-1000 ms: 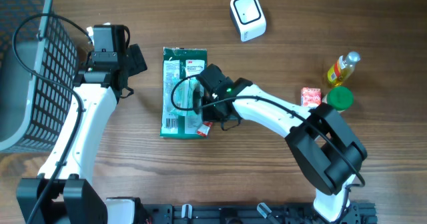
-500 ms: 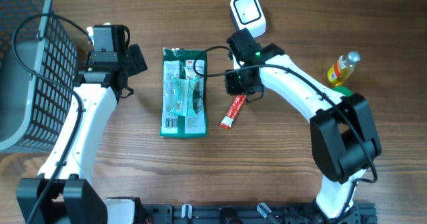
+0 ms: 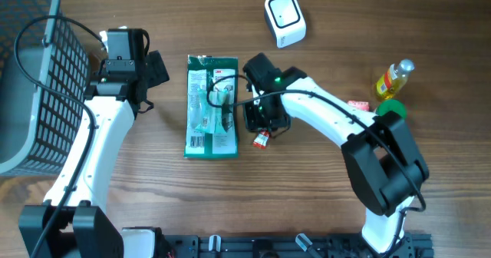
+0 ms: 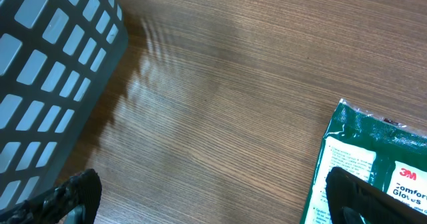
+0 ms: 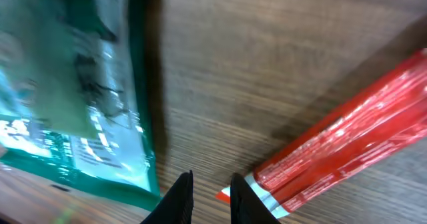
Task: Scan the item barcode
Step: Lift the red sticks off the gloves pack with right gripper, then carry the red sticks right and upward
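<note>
Right wrist and overhead views, right arm at the stick. My right end effector [image 5: 210, 195] hung low over the tabletop [image 3: 322, 204], its fingers drawn close with only a slim gap between them and wood showing through that gap. The red stick [image 5: 347, 144] lay flat on the tabletop. Its near sealed end sat at my right fingertip, with one corner reaching into the gap. Its long axis ran diagonally away from the fingers, toward the upper right of the wrist view. Whether that end was nipped or merely under the fingertip, I could not tell.

From overhead only the stick's lower end showed, poking out from under my right wrist on the side toward the base, just beside the green pack [image 3: 212, 108]. The scanner [image 3: 285, 18] stood well apart from the stick, farther up the tabletop and slightly to my right.

My left end effector [image 4: 220, 203] was spread wide and held nothing, near the basket [image 3: 31, 89] on the far side of the pack. I judged the right arm to be the nearer one for carrying the stick to the scanner.
</note>
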{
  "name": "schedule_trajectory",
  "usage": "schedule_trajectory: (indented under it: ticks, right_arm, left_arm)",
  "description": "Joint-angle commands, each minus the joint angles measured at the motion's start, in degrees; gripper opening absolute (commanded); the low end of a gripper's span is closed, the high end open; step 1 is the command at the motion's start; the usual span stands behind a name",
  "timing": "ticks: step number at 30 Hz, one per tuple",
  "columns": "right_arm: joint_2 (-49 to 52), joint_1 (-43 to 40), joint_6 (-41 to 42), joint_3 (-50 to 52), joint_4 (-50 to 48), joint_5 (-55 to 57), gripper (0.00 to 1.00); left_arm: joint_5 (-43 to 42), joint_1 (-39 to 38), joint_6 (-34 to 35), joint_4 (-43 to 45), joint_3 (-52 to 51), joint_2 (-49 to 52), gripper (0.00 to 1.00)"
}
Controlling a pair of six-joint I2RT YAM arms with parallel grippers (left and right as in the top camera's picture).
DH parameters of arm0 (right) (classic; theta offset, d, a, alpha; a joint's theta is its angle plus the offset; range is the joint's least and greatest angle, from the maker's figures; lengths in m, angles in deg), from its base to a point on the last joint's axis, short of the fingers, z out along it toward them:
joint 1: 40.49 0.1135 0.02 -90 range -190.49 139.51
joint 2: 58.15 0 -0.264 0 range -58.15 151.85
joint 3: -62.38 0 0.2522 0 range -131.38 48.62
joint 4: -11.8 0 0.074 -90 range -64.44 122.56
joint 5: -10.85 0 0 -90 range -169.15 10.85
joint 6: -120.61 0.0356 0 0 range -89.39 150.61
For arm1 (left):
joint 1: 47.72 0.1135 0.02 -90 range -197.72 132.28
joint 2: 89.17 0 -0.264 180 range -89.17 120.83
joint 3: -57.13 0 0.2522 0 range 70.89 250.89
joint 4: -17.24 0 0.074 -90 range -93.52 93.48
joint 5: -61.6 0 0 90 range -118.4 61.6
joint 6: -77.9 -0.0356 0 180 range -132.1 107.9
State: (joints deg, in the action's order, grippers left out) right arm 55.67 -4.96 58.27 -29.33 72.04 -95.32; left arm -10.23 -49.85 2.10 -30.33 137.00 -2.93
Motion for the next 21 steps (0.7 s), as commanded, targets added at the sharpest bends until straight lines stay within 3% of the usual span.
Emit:
schedule_trajectory:
  ticks: [1,9,14,16,19,21]
  right_arm:
    - [1.5,-0.1,1.0,1.9,0.8,2.8,0.2]
    - [1.5,-0.1,0.5,2.0,8.7,14.1,0.26]
    - [1.5,-0.2,-5.6,2.0,14.1,25.6,0.3]
    - [1.5,-0.4,-5.7,1.9,14.8,31.0,0.27]
    - [1.4,-0.6,-7.1,1.0,15.0,31.1,0.11]
    - [1.0,-0.7,-8.2,-0.6,15.3,27.8,0.15]
  left_arm:
    - [0.5,0.3,-0.5,0.2,0.6,0.0,1.0]
    - [0.5,0.3,-0.5,0.2,0.6,0.0,1.0]
    - [0.5,0.3,-0.5,0.2,0.6,0.0,1.0]
    - [0.5,0.3,-0.5,0.2,0.6,0.0,1.0]
    - [0.5,0.3,-0.5,0.2,0.6,0.0,1.0]
    - [0.5,0.3,-0.5,0.2,0.6,0.0,1.0]
